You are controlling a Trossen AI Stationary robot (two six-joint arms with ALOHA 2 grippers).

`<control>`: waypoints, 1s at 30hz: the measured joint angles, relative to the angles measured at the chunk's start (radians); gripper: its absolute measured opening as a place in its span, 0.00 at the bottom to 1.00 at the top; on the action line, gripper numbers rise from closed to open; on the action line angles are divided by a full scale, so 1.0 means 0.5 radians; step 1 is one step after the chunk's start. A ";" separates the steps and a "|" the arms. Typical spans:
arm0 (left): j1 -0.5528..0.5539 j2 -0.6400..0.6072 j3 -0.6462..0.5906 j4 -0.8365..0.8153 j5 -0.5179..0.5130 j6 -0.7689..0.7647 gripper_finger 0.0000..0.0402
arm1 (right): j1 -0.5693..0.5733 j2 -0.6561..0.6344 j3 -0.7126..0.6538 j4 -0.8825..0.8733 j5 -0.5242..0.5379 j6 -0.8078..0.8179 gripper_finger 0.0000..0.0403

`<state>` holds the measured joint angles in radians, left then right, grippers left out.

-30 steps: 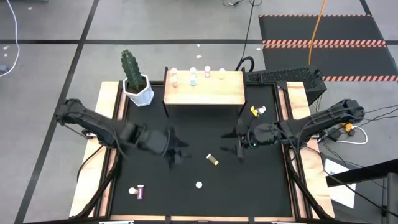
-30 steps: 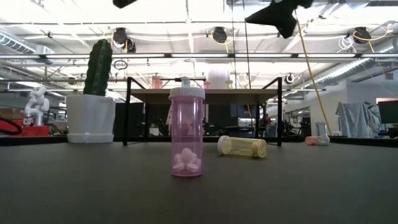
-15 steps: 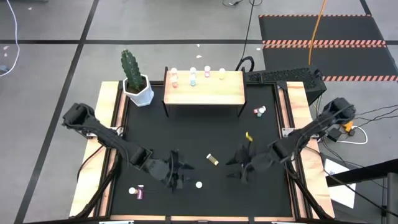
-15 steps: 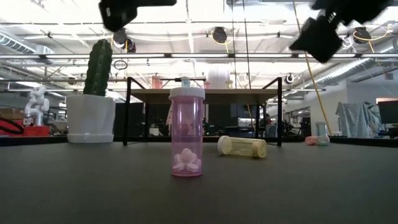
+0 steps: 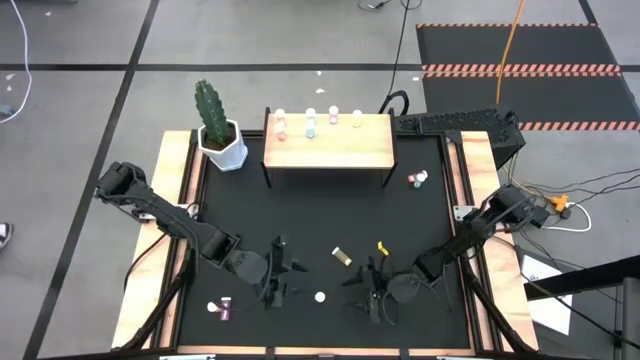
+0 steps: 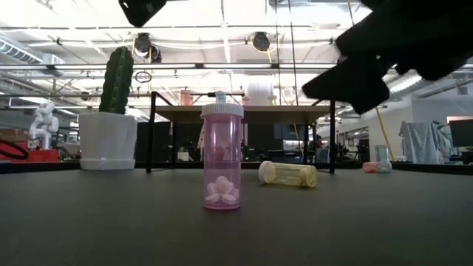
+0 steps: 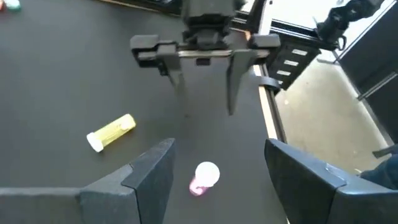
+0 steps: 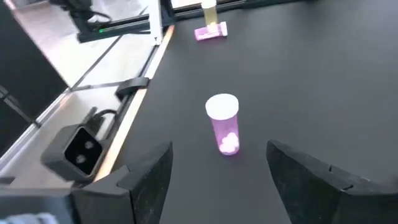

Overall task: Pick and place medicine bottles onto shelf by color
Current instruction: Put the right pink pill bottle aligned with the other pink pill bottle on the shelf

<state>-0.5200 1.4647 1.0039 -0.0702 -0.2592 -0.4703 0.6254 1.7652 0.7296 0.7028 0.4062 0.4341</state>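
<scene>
A pink medicine bottle point(image 5: 320, 297) with a white cap stands upright on the black table near its front edge. My left gripper point(image 5: 281, 281) is open to its left and my right gripper point(image 5: 366, 290) is open to its right; both face it and touch nothing. The wrist views show the bottle point(image 7: 204, 176) point(image 8: 224, 124) ahead of each pair of fingers. A yellow bottle point(image 5: 342, 257) lies on its side behind it. A purple bottle point(image 5: 222, 309) lies at the near left. The wooden shelf point(image 5: 328, 145) at the back carries several bottles along its far edge.
A white pot with a cactus point(image 5: 215, 128) stands left of the shelf. Another bottle point(image 5: 418, 179) lies right of the shelf. A small camera point(image 8: 81, 146) sits on the table's near rim. Mostly bare black table lies between the shelf and the grippers.
Both grippers have come down and toward the table's near edge, staying open. My right gripper has travelled farthest, from in front of the shelf's right leg down to beside the pink bottle. My left gripper has sunk a little and rolled. The bottles have not moved.
</scene>
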 joint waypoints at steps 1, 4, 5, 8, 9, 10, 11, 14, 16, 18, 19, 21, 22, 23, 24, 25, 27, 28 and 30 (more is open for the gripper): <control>-0.004 0.001 0.000 0.000 0.002 0.009 0.61 | 0.000 0.027 0.001 0.019 0.017 0.003 0.63; -0.019 0.004 0.000 -0.080 0.002 0.066 0.61 | -0.004 0.143 0.001 0.067 0.018 -0.077 0.63; -0.023 0.006 0.000 -0.110 0.002 0.084 0.61 | -0.004 0.186 0.001 0.085 0.009 -0.110 0.63; -0.026 0.006 0.000 -0.167 0.001 0.082 0.61 | -0.031 0.325 0.017 0.220 -0.035 -0.166 0.63; -0.026 0.006 0.000 -0.192 0.002 0.079 0.61 | -0.043 0.376 0.033 0.264 -0.035 -0.179 0.63; -0.026 0.006 0.000 -0.217 0.002 0.079 0.61 | -0.057 0.433 0.054 0.315 -0.035 -0.199 0.63; -0.026 0.006 0.000 -0.235 0.002 0.082 0.61 | -0.069 0.478 0.082 0.355 -0.035 -0.224 0.63; -0.026 0.006 0.000 -0.271 0.002 0.081 0.61 | -0.116 0.605 0.200 0.443 -0.061 -0.275 0.63; -0.026 0.006 0.000 -0.278 0.001 0.081 0.61 | -0.149 0.682 0.299 0.451 -0.093 -0.303 0.63; -0.026 0.006 0.000 -0.276 0.001 0.081 0.61 | -0.180 0.756 0.390 0.442 -0.137 -0.347 0.63; -0.026 0.006 0.000 -0.276 0.001 0.081 0.61 | -0.191 0.789 0.430 0.441 -0.142 -0.368 0.63; -0.026 0.006 0.000 -0.278 0.001 0.080 0.61 | -0.209 0.838 0.491 0.439 -0.142 -0.375 0.63; -0.026 0.006 0.000 -0.280 0.001 0.081 0.61 | -0.218 0.853 0.513 0.418 -0.142 -0.374 0.63; -0.026 0.006 0.000 -0.287 0.001 0.081 0.61 | -0.222 0.860 0.530 0.364 -0.142 -0.354 0.63; -0.026 0.006 0.000 -0.290 0.001 0.081 0.61 | -0.228 0.862 0.536 0.305 -0.144 -0.328 0.62; -0.026 0.006 0.000 -0.291 0.001 0.082 0.61 | -0.229 0.862 0.537 0.264 -0.143 -0.305 0.61; -0.026 0.006 0.000 -0.297 0.001 0.096 0.61 | -0.228 0.854 0.541 0.211 -0.142 -0.229 0.57; -0.026 0.006 0.000 -0.302 0.001 0.101 0.61 | -0.227 0.855 0.537 0.216 -0.139 -0.204 0.55; -0.025 0.006 0.000 -0.305 0.001 0.101 0.61 | -0.218 0.855 0.536 0.213 -0.132 -0.171 0.50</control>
<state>-0.5325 1.4677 1.0039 -0.2228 -0.2588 -0.4200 0.5165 2.1925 0.9977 0.8093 0.3401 0.3487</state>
